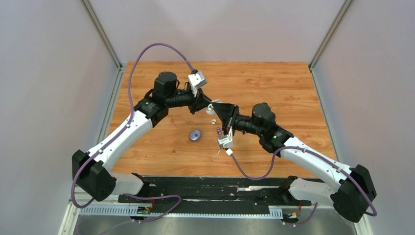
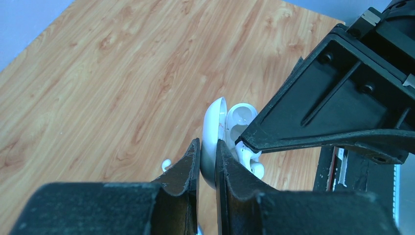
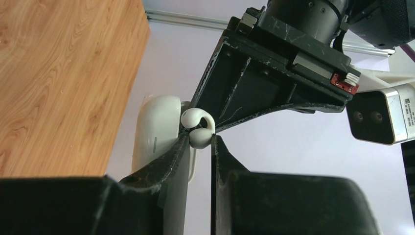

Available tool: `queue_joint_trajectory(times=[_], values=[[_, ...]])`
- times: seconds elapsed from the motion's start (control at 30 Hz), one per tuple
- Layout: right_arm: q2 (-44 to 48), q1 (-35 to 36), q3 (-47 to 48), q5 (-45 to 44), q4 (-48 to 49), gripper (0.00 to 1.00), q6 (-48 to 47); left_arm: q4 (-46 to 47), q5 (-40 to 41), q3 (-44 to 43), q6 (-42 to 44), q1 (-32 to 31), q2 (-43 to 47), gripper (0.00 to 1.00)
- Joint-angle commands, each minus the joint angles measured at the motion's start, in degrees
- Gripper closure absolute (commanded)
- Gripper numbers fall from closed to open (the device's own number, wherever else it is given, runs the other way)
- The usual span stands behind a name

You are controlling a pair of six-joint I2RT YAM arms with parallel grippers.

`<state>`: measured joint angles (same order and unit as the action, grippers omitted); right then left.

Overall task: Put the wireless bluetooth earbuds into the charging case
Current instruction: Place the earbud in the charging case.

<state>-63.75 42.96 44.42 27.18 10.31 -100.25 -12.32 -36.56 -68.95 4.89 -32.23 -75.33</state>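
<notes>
**A:** What have the left jaws got?

**B:** They stand narrow, pinching one shell of the open white charging case [image 2: 211, 128] edge-on, with a finger pressed to each face. The hollowed inside of the case faces the right arm.

**A:** And the right jaws?

**B:** Narrow too, clamped on a white earbud [image 3: 197, 128]. Its curved hook sticks out past the tips. The bud sits right at the open side of the case. I cannot tell whether it touches the case or stands just off it.

**A:** Where does this happen?

**B:** Over the middle of the worktop [image 1: 293, 88], a little nearer its far edge than its near one. The two arms meet there tip to tip. The case is lifted well clear of the wood.

**A:** What lies around them?

**B:** A second white earbud [image 2: 166, 164] lies on the worktop just beside the held case, on the near-edge side. Closer still to the near edge, two dark purple earbuds [image 1: 219, 130] lie together, just beside the right wrist camera [image 1: 225, 142]. Left of those lies a grey oval case [image 1: 195, 135]. It looks closed and sits apart from both arms.
</notes>
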Motion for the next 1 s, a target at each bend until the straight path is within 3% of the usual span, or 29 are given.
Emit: queue_joint_trajectory(times=[0.0, 0.27, 0.53, 0.97], values=[[-0.34, 0.26, 2.64, 1.91, -3.29, 1.0, -2.24, 4.36, -0.91, -2.59, -2.86, -0.44, 0.51, 1.0], [-1.65, 0.28, 5.7, 2.48, -10.01, 1.0, -7.55, 3.7, -1.17, -3.41, -2.42, -1.05, 0.22, 1.0], [-2.62, 0.28, 7.27, -2.14, -16.53, 1.0, -12.78, 4.08, -4.51, -3.13, -2.43, -1.09, 0.79, 1.0], [-1.65, 0.28, 9.92, -6.35, -28.75, 1.0, -19.03, 6.78, -2.93, -1.69, -1.72, -1.05, 2.75, 1.0]])
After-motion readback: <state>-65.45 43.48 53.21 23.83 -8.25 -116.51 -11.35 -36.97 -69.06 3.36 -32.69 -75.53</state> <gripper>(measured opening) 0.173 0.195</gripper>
